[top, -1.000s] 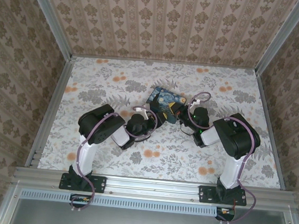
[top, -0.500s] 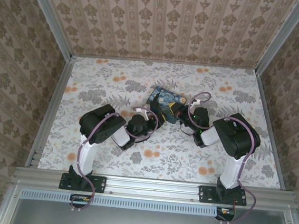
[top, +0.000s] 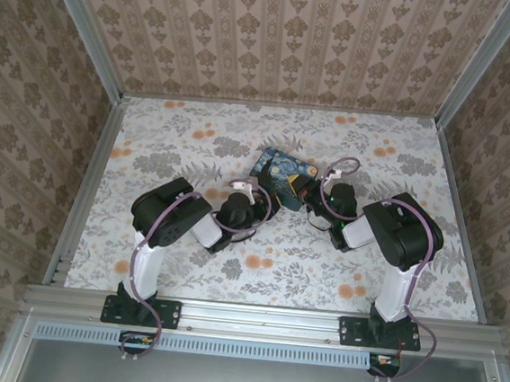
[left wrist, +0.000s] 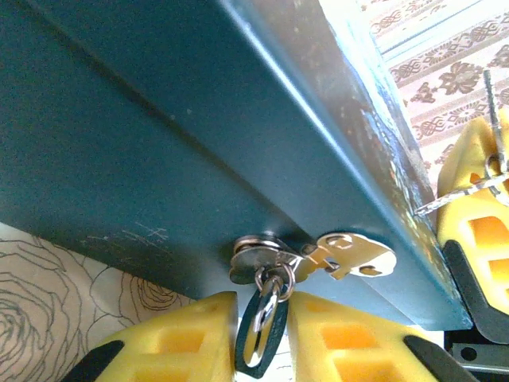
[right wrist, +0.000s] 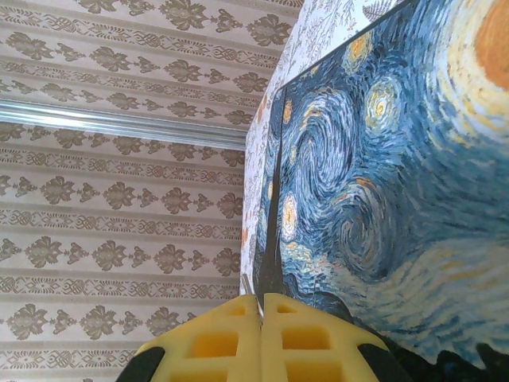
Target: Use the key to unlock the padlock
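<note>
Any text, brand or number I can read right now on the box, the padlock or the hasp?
No readable text.
The box carries only painted swirls and stars, and its plain teal side has no print.
The metal hasp and the padlock show no stamp or number that can be made out.

Left arm [top: 164, 220] and right arm [top: 402, 234]: chunky black joints, white lower links, purple cables [top: 135, 270] looping off them. The fingers [left wrist: 184, 334] are bright yellow with rectangular pockets, black brackets just behind them.
</note>
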`<action>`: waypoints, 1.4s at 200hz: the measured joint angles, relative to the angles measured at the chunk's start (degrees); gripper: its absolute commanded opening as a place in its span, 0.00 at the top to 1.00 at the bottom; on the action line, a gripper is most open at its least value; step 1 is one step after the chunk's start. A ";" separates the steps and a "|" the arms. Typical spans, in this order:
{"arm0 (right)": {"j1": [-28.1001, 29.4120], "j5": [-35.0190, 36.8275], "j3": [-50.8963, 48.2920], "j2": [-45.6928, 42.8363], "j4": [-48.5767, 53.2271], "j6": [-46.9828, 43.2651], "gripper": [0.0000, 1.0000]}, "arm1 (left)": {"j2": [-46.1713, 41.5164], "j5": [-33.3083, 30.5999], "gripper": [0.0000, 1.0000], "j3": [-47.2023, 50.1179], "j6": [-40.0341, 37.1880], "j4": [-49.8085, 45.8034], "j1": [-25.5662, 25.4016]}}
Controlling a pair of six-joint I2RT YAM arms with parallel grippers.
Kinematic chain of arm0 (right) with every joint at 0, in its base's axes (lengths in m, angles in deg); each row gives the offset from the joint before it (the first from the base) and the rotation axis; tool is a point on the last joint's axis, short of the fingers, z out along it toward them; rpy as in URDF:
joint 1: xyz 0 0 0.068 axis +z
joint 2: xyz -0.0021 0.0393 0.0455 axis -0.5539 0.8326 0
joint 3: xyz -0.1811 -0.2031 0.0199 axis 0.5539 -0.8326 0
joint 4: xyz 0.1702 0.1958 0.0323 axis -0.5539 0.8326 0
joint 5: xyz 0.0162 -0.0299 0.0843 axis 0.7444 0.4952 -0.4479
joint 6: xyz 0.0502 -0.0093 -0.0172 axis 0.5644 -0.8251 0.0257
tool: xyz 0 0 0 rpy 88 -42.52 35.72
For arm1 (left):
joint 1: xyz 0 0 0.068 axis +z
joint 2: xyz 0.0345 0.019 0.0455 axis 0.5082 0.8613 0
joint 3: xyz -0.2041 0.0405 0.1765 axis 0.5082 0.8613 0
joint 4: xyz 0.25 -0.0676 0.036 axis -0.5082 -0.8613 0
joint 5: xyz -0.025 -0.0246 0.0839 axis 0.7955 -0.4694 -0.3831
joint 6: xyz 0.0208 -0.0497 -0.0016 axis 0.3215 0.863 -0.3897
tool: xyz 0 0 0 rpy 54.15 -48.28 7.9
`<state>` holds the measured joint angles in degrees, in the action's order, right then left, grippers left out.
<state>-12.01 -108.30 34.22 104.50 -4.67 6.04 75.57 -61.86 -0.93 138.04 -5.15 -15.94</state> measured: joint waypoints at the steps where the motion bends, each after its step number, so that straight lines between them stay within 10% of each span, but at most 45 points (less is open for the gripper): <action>1: 0.00 0.00 0.00 0.02 0.00 0.00 1.00 | -0.02 0.00 0.79 -0.02 0.00 -0.07 0.00; 98: -0.11 -0.07 0.00 0.11 -0.20 0.07 1.00 | -2.86 2.19 1.00 -1.31 -1.73 -7.41 0.85; 280: 1.36 -8.39 -15.23 -22.51 13.90 -7.78 1.00 | -13.60 19.39 1.00 -3.61 1.77 -30.40 7.21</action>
<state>-10.65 -116.69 18.98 81.98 9.23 -1.74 61.98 -42.48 -4.54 139.81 -35.55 -8.73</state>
